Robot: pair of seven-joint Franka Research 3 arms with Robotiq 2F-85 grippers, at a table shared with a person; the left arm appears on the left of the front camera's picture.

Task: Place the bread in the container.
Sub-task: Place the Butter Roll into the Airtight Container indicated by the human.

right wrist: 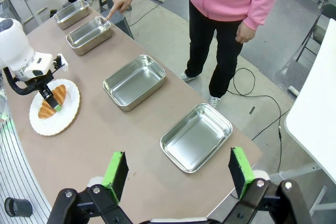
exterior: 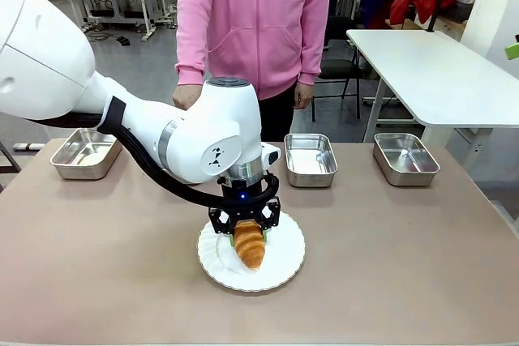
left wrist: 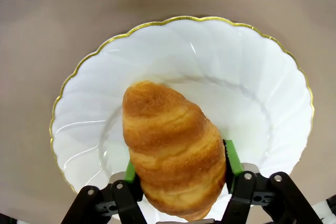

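The bread (exterior: pixel 250 247) is a golden-brown croissant lying on a round white plate (exterior: pixel 285 269) at the table's front middle. My left gripper (exterior: pixel 247 228) reaches down over it. In the left wrist view the green pads (left wrist: pixel 232 157) stand at both sides of the bread (left wrist: pixel 168 140) above the plate (left wrist: pixel 252 77). The right wrist view shows several steel containers in a row. A person's finger (right wrist: pixel 108 14) points at the second container (right wrist: pixel 89 34) from the far end. My right gripper (right wrist: pixel 178 174) hangs open above the table's near corner, nothing between its fingers.
Steel trays stand along the far edge: one at the left (exterior: pixel 85 153), two at the right (exterior: pixel 310 160) (exterior: pixel 405 158). A person in a pink hoodie (exterior: pixel 255 14) stands behind the table. My left arm (exterior: pixel 186 139) crosses the table's middle.
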